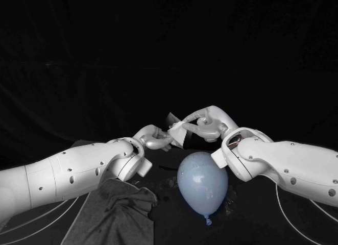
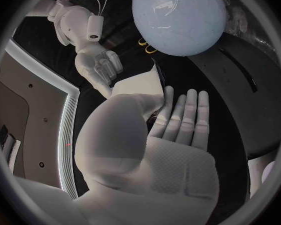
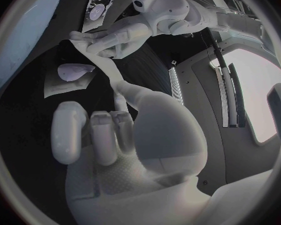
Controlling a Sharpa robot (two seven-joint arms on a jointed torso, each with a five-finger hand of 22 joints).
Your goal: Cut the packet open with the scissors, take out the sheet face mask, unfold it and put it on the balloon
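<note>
Above the table's middle, both hands hold the white sheet mask (image 1: 178,130) between them. My left hand (image 1: 155,137) grips one end, my right hand (image 1: 206,125) pinches the other. The mask (image 3: 106,65) stretches as a folded strip from my left hand up to my right hand. A pale blue balloon (image 1: 203,181) lies on the table just in front of the hands, knot towards me. The balloon (image 2: 178,17) also shows beyond my left hand (image 2: 178,120) and the mask (image 2: 140,87). A packet (image 3: 68,75) lies flat on the table under the hands.
A grey cloth (image 1: 117,214) lies crumpled at the table's front left, beside the balloon. Yellow scissors handles (image 2: 147,45) peek out next to the balloon. Another packet (image 3: 97,10) lies further off on the table.
</note>
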